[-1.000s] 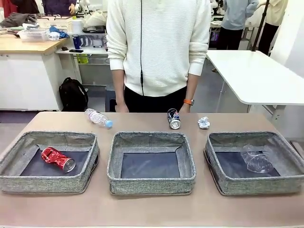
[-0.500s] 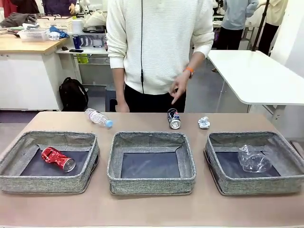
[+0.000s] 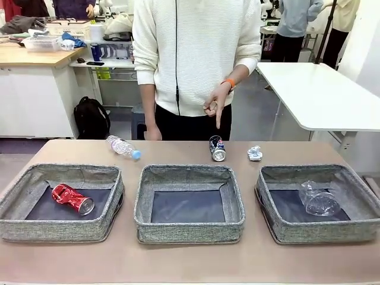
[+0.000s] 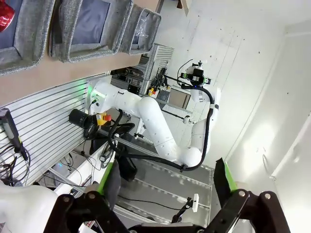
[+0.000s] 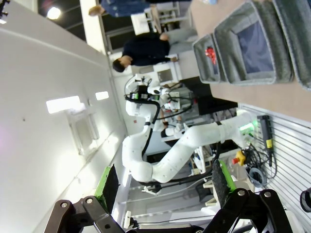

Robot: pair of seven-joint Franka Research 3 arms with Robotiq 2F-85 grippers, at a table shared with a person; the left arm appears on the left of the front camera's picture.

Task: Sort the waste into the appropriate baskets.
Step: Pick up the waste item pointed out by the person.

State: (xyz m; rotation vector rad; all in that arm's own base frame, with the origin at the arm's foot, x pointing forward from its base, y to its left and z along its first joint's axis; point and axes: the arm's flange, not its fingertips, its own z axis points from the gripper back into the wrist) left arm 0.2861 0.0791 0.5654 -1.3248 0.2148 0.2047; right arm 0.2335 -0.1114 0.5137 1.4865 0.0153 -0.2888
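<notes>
Front view: three baskets stand in a row across the desk [image 3: 190, 261], apparently one for each kind of waste. The red can [image 3: 72, 199] lies in the left basket [image 3: 59, 228] and the cup [image 3: 319, 199] in the right basket [image 3: 320, 231], so metal and plastic seem to have their bins. The middle basket [image 3: 189, 228] has nothing in it and is probably meant for paper.

Beyond the baskets, on the person's side, lie the bottle [image 3: 123, 147], blue can [image 3: 217, 148] and paper ball [image 3: 255, 154]. They are apart from one another, which leaves room to grasp each. The person's hand [image 3: 215, 104] hangs above the blue can with a finger pointing down, likely marking it as the next pick.

In the left wrist view the left tool [image 4: 165, 184] is wide and holds nothing, aimed away from the desk. In the right wrist view the right tool [image 5: 163, 187] is the same, probably to leave the person room.
</notes>
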